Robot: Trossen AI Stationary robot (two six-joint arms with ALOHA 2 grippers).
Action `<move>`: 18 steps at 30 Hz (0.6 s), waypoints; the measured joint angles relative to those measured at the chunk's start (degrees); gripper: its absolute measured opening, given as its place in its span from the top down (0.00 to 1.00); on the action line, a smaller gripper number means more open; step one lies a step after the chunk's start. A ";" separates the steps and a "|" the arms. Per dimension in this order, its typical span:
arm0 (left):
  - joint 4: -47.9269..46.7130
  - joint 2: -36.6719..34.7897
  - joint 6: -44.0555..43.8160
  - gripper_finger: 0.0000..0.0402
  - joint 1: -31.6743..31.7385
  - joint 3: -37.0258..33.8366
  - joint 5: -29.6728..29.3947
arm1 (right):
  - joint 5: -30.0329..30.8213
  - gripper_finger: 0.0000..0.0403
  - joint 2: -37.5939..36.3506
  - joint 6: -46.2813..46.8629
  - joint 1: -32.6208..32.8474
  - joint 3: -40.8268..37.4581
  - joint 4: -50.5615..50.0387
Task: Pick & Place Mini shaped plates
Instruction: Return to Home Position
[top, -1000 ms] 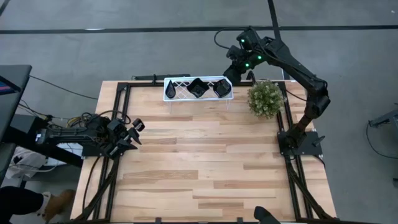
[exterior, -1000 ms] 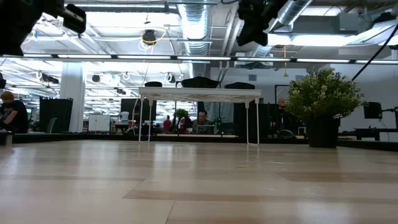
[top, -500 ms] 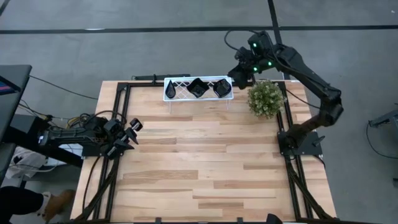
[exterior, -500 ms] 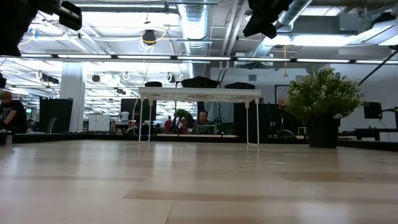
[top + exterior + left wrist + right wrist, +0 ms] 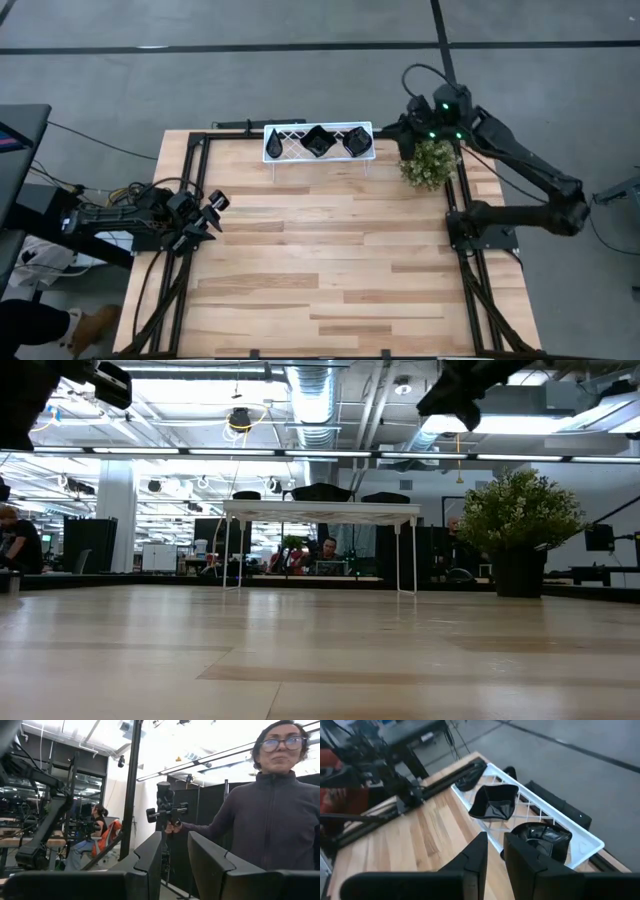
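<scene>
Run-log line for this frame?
black mini plates: on white wire rack | right gripper: empty, right of rack | left gripper: empty, table left edge

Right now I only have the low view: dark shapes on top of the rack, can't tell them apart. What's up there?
Observer: Three stacks on the white wire rack: teardrop plates at the left arm's end, wavy-edged square plates in the middle, rounded square plates at the right arm's end.
Operator: Right gripper over the rack?
Observer: No. The right gripper is off the rack's end, beside the green plant, pointing at the stacks, with nothing between its fingers.
Operator: Left?
Observer: The left gripper sits at the left edge of the table, far from the rack, holding nothing.
</scene>
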 joint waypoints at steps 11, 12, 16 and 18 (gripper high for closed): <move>0.26 0.00 -0.55 0.76 0.00 -0.01 0.02 | 3.44 0.85 -11.76 5.61 0.00 -11.07 5.21; 0.24 0.00 -0.55 0.76 0.00 -0.01 0.02 | 3.43 0.85 -12.44 6.02 0.00 -11.89 6.03; 0.31 0.00 -0.56 0.76 0.00 0.00 0.02 | 3.45 0.85 -14.73 8.23 0.37 -15.52 8.59; 0.36 0.00 -0.57 0.76 0.00 -0.01 0.02 | 3.44 0.85 -15.56 9.15 1.05 -17.47 9.93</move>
